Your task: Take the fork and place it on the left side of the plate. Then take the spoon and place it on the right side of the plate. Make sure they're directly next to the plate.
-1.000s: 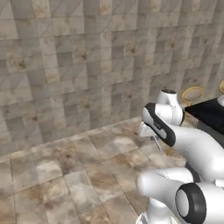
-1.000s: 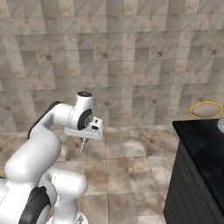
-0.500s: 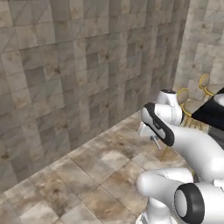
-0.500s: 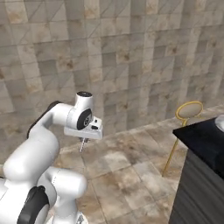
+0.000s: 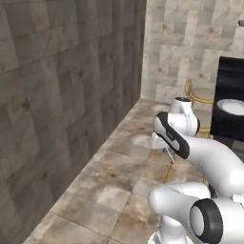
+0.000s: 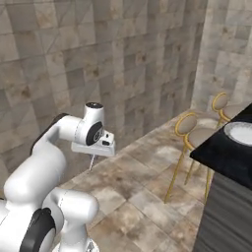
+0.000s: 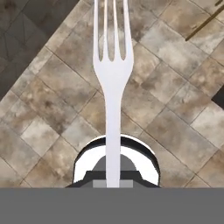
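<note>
Even, diffuse rendered light with no glare and barely any shadows (the base views look soft and slightly blurred).

My arm: glossy white rounded shell segments, thick and tubular, dark grey-black bands at joints. Large round white joint cap ringed in black at 5 o'clock of left base view; similar dark ring at 7 o'clock of right base view. Wrist: white cylinder with dark circular cap on top, dark side disc. Flat light-grey hand block beneath wrist, small dark marks on its face. My end effector [image 6: 91,162]: wide, light-grey. No cables or screws discernible.
</note>
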